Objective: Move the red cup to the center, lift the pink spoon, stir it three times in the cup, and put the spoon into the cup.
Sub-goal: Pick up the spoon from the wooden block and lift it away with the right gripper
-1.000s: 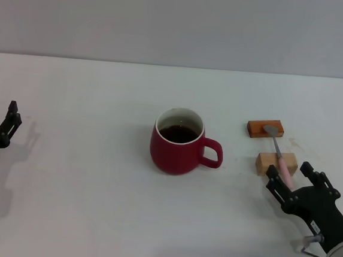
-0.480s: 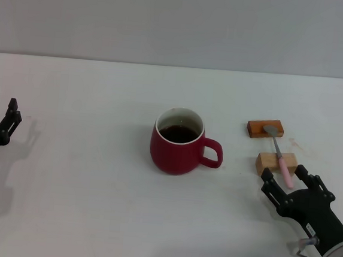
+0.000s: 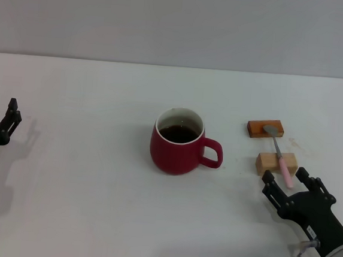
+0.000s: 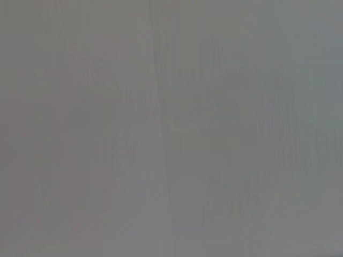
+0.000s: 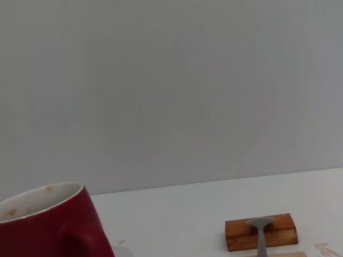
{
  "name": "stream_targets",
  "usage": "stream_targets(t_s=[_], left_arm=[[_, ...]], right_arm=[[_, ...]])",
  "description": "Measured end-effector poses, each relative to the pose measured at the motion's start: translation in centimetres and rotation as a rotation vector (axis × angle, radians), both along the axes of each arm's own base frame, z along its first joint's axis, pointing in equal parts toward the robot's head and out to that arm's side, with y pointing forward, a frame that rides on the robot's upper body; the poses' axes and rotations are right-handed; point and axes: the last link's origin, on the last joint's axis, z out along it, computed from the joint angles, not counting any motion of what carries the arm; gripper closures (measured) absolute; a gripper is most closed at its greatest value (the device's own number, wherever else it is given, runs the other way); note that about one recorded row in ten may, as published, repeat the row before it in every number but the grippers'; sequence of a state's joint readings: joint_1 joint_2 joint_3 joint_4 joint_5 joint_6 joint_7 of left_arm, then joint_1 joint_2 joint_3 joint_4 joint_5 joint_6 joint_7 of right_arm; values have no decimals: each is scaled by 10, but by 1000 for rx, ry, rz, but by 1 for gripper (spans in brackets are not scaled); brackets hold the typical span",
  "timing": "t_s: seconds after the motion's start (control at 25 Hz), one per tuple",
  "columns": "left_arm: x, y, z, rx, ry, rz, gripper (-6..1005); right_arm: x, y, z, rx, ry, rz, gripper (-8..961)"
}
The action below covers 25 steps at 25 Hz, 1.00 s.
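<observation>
The red cup (image 3: pixel 179 144) holds dark liquid and stands mid-table, handle pointing right; its side also fills a corner of the right wrist view (image 5: pixel 51 227). The pink spoon (image 3: pixel 280 156) lies across two wooden blocks right of the cup. Its silver bowl (image 5: pixel 261 223) rests on the orange-brown block (image 3: pixel 265 129) and its pink handle on the tan block (image 3: pixel 275 163). My right gripper (image 3: pixel 285 176) is open just in front of the handle's near end, with one finger to each side of it. My left gripper (image 3: pixel 11 116) stays at the far left edge.
The white table (image 3: pixel 83 175) runs back to a grey wall. A few small stains mark the surface right of the blocks (image 3: pixel 299 144). The left wrist view shows only flat grey.
My right gripper has slid slightly toward the table's near edge, staying open by the spoon handle. The left gripper has barely shifted. Cup and spoon have not moved.
</observation>
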State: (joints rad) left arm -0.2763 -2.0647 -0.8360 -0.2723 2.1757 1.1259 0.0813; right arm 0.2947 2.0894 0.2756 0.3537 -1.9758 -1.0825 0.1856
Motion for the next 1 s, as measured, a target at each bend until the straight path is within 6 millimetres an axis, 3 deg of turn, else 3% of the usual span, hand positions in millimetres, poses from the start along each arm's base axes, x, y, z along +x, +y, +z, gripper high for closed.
stream_targets(t_s=[0.32, 0.8, 1.0], left_arm=[[0, 0, 0, -1, 1, 2, 156], [0, 0, 0, 0, 1, 0, 156], [0, 1, 0, -1, 0, 0, 156]], right_arm=[[2, 0, 1, 9, 0, -11, 165], [2, 1, 2, 10, -2, -10, 316], [3, 2, 3, 11, -2, -12, 440]])
